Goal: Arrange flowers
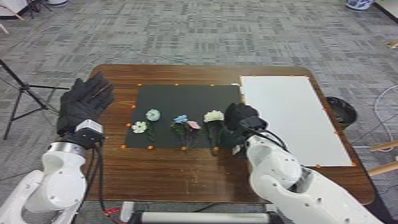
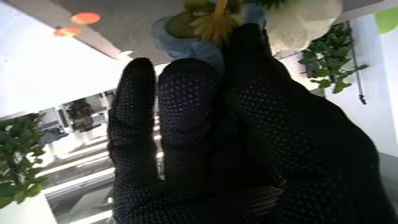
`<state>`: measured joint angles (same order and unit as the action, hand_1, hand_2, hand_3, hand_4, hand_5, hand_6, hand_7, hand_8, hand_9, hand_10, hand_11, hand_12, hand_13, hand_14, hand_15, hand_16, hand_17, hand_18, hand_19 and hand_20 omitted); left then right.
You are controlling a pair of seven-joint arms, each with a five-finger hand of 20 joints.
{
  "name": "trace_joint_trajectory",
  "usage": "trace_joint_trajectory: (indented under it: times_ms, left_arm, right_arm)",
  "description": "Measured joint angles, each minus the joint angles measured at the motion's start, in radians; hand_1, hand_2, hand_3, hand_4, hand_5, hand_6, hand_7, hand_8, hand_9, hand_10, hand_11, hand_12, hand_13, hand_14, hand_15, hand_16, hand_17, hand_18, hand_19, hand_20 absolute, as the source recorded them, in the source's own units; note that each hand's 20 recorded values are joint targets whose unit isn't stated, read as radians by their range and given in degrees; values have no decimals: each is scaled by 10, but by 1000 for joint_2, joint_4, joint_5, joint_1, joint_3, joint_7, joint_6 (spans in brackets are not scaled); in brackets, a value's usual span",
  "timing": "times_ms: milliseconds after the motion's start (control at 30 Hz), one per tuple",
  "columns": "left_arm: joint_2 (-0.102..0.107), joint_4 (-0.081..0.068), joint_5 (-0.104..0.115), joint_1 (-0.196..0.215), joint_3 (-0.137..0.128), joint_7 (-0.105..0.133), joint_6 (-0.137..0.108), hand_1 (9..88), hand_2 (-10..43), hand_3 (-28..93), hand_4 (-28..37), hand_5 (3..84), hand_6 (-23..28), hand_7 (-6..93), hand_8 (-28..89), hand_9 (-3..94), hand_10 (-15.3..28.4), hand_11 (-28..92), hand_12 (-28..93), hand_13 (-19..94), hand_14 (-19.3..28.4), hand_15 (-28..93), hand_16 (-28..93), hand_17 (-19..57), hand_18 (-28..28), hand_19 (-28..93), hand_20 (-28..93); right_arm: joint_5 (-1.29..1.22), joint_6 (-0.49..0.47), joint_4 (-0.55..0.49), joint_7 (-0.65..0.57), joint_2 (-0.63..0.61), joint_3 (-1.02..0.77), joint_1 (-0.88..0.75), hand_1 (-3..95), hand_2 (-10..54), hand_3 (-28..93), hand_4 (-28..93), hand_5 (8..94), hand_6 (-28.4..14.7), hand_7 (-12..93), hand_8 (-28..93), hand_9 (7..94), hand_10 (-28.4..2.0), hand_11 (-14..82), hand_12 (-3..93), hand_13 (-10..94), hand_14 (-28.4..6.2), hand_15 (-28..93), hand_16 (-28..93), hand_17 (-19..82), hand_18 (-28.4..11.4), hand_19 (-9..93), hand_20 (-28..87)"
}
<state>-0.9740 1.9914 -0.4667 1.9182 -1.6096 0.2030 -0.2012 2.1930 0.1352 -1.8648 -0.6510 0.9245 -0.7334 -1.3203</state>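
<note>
My left hand [image 1: 84,100] is open, fingers extended, left of the black mat [image 1: 178,92]. My right hand [image 1: 238,119] is at the mat's right edge, beside the cream flower [image 1: 213,116]. On the mat lie a pale blue flower [image 1: 153,115], a white flower [image 1: 139,127], a blue flower [image 1: 180,119] and a pink flower [image 1: 193,125]. In the right wrist view my right hand [image 2: 191,115] has curled fingers, their tips in front of blue petals [image 2: 182,45], near cream petals [image 2: 302,22]. Whether the tips touch a flower is unclear.
A white board [image 1: 289,115] with orange dots along its edge lies on the table's right side. The brown table [image 1: 169,175] extends in front of the mat. A dark round container [image 1: 341,111] stands beyond its right edge, and a black tripod [image 1: 27,87] at the left.
</note>
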Motion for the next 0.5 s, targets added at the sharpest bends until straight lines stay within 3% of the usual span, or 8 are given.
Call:
trace_joint_trajectory:
  times_ms: [133, 233, 300, 400, 500]
  left_arm:
    - [0, 0, 12, 0, 4, 7, -11, 274, 179, 686, -283, 410, 100, 80, -74, 305, 153, 186, 84, 225, 155, 198, -39, -74, 131, 320, 65]
    - [1, 0, 45, -1, 7, 23, -25, 273, 180, 687, -283, 412, 100, 82, -75, 308, 155, 191, 84, 228, 155, 203, -39, -73, 131, 321, 64]
    - [1, 1, 56, 0, 5, 29, -32, 273, 180, 687, -283, 412, 100, 84, -76, 308, 155, 193, 82, 228, 155, 206, -40, -73, 131, 321, 64]
    - [-2, 4, 57, 3, -7, 31, -35, 273, 181, 688, -283, 413, 100, 85, -77, 309, 155, 195, 81, 229, 156, 210, -42, -73, 131, 322, 64]
    - [-22, 7, 41, 6, -37, 15, -33, 273, 181, 688, -283, 413, 100, 86, -78, 309, 155, 195, 81, 229, 155, 211, -44, -73, 131, 323, 63]
  right_arm:
    - [-3, -3, 18, -11, 38, -12, 0, 601, -95, 700, -278, 674, -6, 309, -11, 742, -86, 191, 492, 668, -54, 616, 450, 321, -203, 734, 360]
    - [-2, -16, 23, -22, 66, -27, -2, 599, -95, 700, -279, 672, -7, 304, -12, 740, -87, 186, 487, 665, -54, 614, 449, 320, -204, 733, 358]
    - [-1, -25, 21, -28, 73, -31, -2, 596, -95, 700, -279, 669, -9, 284, -17, 738, -86, 185, 487, 662, -52, 612, 450, 318, -204, 732, 355]
    - [-2, -36, 15, -38, 72, -38, -7, 584, -95, 697, -279, 665, -8, 268, -17, 731, -91, 182, 486, 660, -55, 610, 449, 315, -206, 731, 352]
    - [-3, -44, 4, -48, 65, -46, -14, 574, -95, 692, -280, 657, -9, 244, -30, 721, -93, 182, 482, 647, -63, 614, 443, 307, -207, 728, 345]
